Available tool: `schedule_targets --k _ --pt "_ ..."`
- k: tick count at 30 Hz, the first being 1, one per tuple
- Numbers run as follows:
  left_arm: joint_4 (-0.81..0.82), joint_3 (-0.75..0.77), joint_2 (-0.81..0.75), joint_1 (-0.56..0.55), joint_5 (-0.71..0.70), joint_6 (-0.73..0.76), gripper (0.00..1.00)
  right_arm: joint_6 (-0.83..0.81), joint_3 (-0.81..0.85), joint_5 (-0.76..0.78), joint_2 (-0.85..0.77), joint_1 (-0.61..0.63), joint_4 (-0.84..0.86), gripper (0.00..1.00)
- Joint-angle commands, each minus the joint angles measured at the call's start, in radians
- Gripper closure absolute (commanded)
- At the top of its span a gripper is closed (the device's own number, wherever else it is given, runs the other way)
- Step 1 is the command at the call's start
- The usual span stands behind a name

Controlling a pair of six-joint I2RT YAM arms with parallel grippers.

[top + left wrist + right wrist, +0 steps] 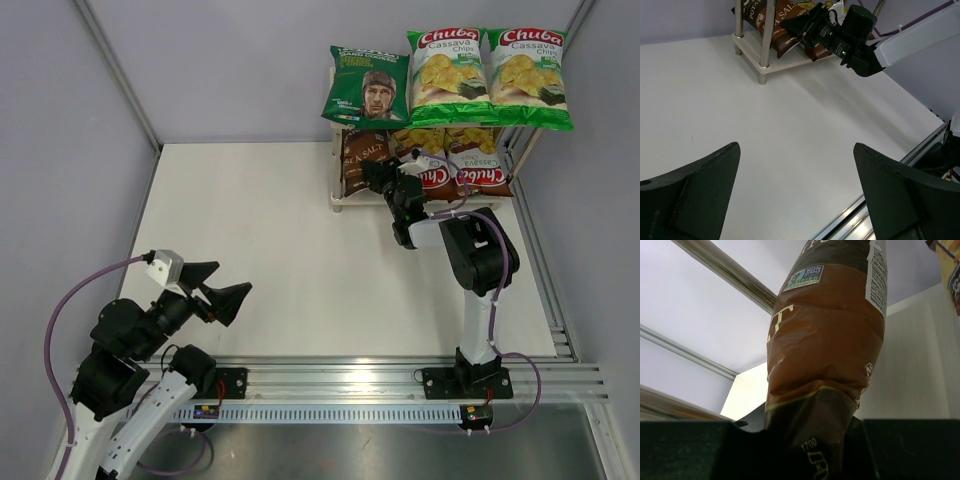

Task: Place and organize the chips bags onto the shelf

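The shelf (352,203) stands at the back right. On its top board are the dark green "REAL" bag (367,85) and two green-white Chuba bags (447,62) (527,65). On the lower tier are two brown Chuba bags (425,160) (478,162) and, at the left, the dark-brown Sea Salt bag (360,150). My right gripper (378,178) is shut on the Sea Salt bag's bottom edge (827,340), as the right wrist view shows. My left gripper (215,285) is open and empty over the near left of the table (797,190).
Silver shelf legs (766,35) stand at the lower board's corners. The white table (280,250) has aluminium rails along its near and right edges (400,375). Grey walls enclose the back and sides. The right arm (900,42) reaches across toward the shelf.
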Motion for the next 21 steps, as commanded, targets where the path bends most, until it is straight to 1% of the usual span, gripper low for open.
schedule_targets --k 1,3,5,9,10,13,14,15,16,18,20,21 --pt "0.059 -0.004 -0.003 0.001 0.035 0.017 0.01 0.046 0.059 -0.016 0.021 0.01 0.089 0.71" --pt "0.059 -0.005 -0.002 0.001 0.033 0.017 0.01 0.085 0.056 -0.015 0.018 0.014 0.06 0.7" --pt "0.058 -0.004 -0.002 0.001 0.033 0.017 0.01 0.108 0.049 -0.001 0.001 0.02 -0.007 0.67" --pt "0.056 -0.004 -0.002 0.001 0.032 0.017 0.01 0.158 0.01 0.002 -0.034 0.022 -0.046 0.59" --pt "0.056 -0.004 0.0 0.001 0.032 0.017 0.01 0.163 0.01 0.002 -0.053 0.022 -0.101 0.58" --pt "0.055 -0.001 -0.003 0.001 0.033 0.017 0.01 0.175 0.015 -0.015 -0.085 0.022 -0.175 0.56" --pt "0.055 -0.001 -0.003 0.001 0.032 0.017 0.01 0.186 0.024 -0.015 -0.091 0.022 -0.214 0.5" --pt "0.056 -0.001 -0.003 0.001 0.033 0.017 0.01 0.189 0.035 -0.009 -0.1 0.022 -0.259 0.47" --pt "0.055 -0.001 -0.003 0.001 0.036 0.018 0.01 0.189 0.044 -0.01 -0.116 0.022 -0.334 0.45" --pt "0.055 -0.002 -0.005 0.001 0.035 0.018 0.01 0.204 0.07 -0.015 -0.135 0.022 -0.412 0.39" --pt "0.053 -0.002 -0.008 0.001 0.03 0.017 0.01 0.214 0.108 -0.028 -0.146 0.022 -0.541 0.35" --pt "0.053 -0.002 -0.006 0.001 0.03 0.017 0.01 0.202 0.133 -0.05 -0.148 0.022 -0.601 0.28"
